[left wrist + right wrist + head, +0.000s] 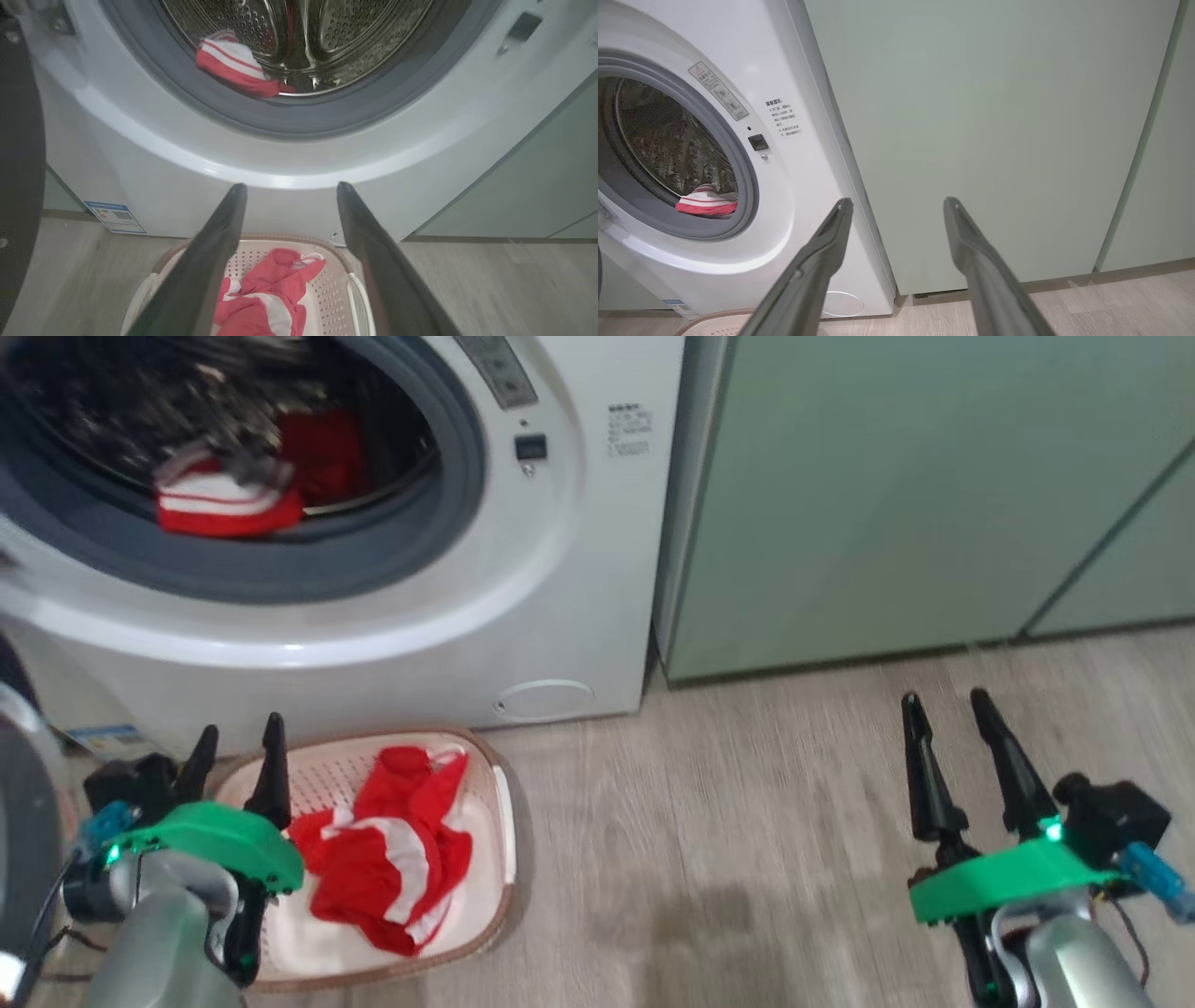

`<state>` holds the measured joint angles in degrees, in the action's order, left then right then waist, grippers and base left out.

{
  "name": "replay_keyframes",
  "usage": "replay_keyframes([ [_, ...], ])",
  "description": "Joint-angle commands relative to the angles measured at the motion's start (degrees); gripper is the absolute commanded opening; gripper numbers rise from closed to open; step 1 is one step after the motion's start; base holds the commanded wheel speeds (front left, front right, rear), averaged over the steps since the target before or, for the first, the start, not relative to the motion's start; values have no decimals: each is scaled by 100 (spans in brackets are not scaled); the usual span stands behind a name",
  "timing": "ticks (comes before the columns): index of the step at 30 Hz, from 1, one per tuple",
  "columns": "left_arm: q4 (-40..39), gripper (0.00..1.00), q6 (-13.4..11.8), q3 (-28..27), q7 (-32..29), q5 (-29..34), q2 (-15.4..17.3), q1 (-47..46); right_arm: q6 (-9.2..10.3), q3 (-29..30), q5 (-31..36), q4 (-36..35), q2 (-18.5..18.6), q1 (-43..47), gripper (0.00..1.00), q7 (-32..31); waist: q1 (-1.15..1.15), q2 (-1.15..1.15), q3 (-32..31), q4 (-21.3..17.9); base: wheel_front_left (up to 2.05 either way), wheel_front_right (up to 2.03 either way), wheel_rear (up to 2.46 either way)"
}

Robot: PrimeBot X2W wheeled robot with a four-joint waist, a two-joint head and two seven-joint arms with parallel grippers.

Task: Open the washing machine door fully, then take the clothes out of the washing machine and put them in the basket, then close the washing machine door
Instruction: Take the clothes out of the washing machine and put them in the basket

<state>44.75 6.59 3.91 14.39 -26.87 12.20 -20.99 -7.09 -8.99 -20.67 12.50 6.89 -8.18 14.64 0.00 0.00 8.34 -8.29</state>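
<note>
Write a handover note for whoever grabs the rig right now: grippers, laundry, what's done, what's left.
Left gripper: jaws open, empty, above the basket.
Right gripper: jaws open, empty, over the floor by the green cabinet.
Door: open, swung to the left of the washing machine.
Done: one red-and-white garment lies in the basket.
Left: red striped clothes sit at the front of the drum; move them to the basket, then close the door.

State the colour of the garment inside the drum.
The garment is red with white stripes; clearest in the left wrist view.
</note>
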Motion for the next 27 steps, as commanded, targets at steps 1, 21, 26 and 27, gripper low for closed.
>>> replay_keyframes([
  [1, -510, 100, 36, -448, 60, 166, 88, 46, -40, -132, -34, -143, 6, 75, 100, 36, 0, 0, -396, 193, 0, 0, 0],
  [21, -1831, 100, 67, -1288, 61, 1112, -314, 1567, -40, -26, 93, -142, -110, 599, 100, 36, 0, 0, -1107, 328, 0, 0, 0],
  [26, -1869, 100, 73, -1291, 61, 1221, -395, 1569, -40, 4, 86, -114, -120, 619, 100, 36, 0, 0, -1150, 328, 0, 0, 0],
  [27, -1874, 100, 74, -1295, 61, 1237, -402, 1566, -40, 1, 85, -111, -118, 610, 100, 36, 0, 0, -1150, 322, 0, 0, 0],
])
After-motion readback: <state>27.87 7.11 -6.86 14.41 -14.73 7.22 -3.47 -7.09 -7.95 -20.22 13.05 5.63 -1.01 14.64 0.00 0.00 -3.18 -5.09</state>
